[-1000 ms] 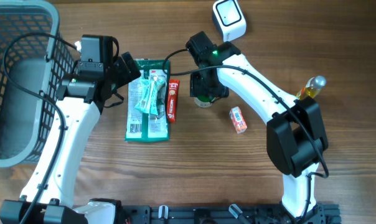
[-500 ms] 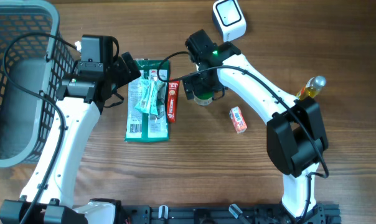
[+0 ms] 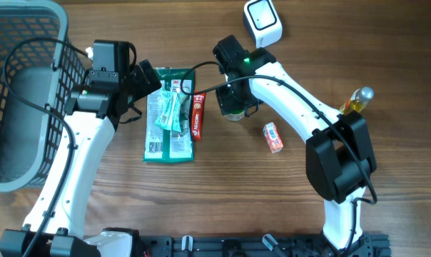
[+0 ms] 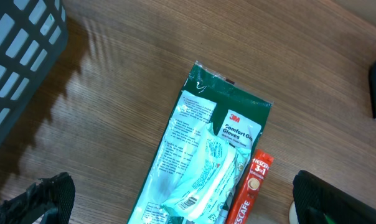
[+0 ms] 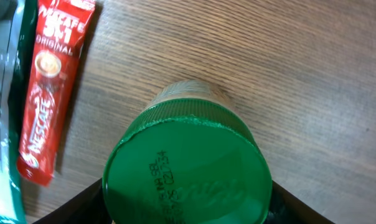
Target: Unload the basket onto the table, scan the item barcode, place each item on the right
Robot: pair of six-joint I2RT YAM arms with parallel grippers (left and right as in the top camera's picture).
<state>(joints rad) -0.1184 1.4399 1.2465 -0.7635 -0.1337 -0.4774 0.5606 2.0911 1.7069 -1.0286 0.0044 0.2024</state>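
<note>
Desk (image 3: 387,57): every item is down on it, so the scan looks not yet done. The lift and the showing to the scanner are left.
Right arm (image 3: 294,93): reaches across the middle. The right hand (image 3: 233,106) points straight down, its fingers spread open around the lid.
Left arm (image 3: 80,143): the left hand (image 4: 185,199) hovers over the glove pack (image 4: 194,155), spread wide and empty.
Scanner (image 3: 262,21): at the far edge, with nothing facing it.
Jar (image 5: 187,168): upright, just right of the coffee sachet (image 5: 48,99).

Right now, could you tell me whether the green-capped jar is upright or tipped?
Upright: its green cap faces the right wrist camera, table directly behind.
</note>
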